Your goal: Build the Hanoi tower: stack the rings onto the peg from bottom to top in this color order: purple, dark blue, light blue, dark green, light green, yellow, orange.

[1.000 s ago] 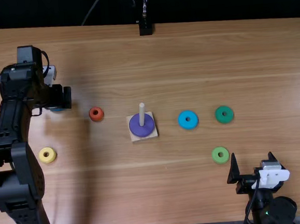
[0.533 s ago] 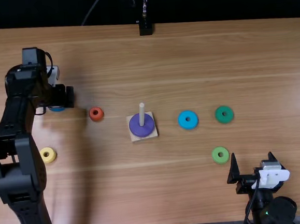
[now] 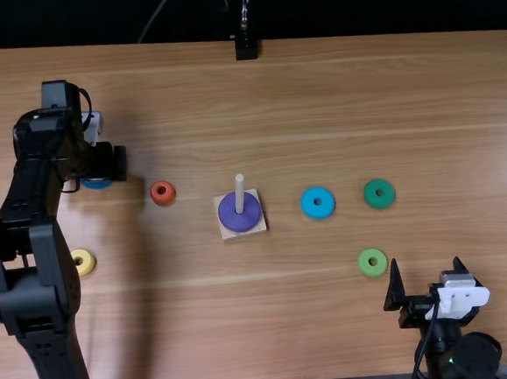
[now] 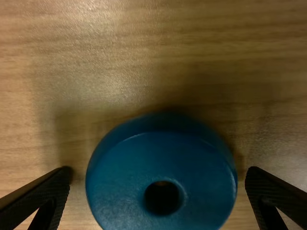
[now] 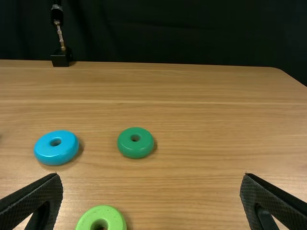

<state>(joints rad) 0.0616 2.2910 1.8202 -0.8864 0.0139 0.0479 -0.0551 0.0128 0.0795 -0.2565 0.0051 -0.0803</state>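
My left gripper (image 3: 102, 166) is low over the dark blue ring (image 3: 97, 183) at the table's left. In the left wrist view the dark blue ring (image 4: 125, 191) lies between the open fingers of the left gripper (image 4: 158, 179), with a gap on each side. On the peg base (image 3: 239, 233) the purple ring (image 3: 228, 212) sits around the peg (image 3: 240, 191). My right gripper (image 3: 427, 279) stands open at the lower right; the right wrist view shows the right gripper (image 5: 151, 184) with nothing between its fingers.
Right of the base lie the light blue ring (image 3: 307, 204), dark green ring (image 3: 369, 194) and light green ring (image 3: 363, 263). An orange-red ring (image 3: 154, 195) lies left of the base. The yellow ring (image 3: 87, 264) is beside the left arm.
My left arm has shifted slightly to the right over the dark blue ring, now covering part of the yellow ring. The right arm and the rings have kept still.
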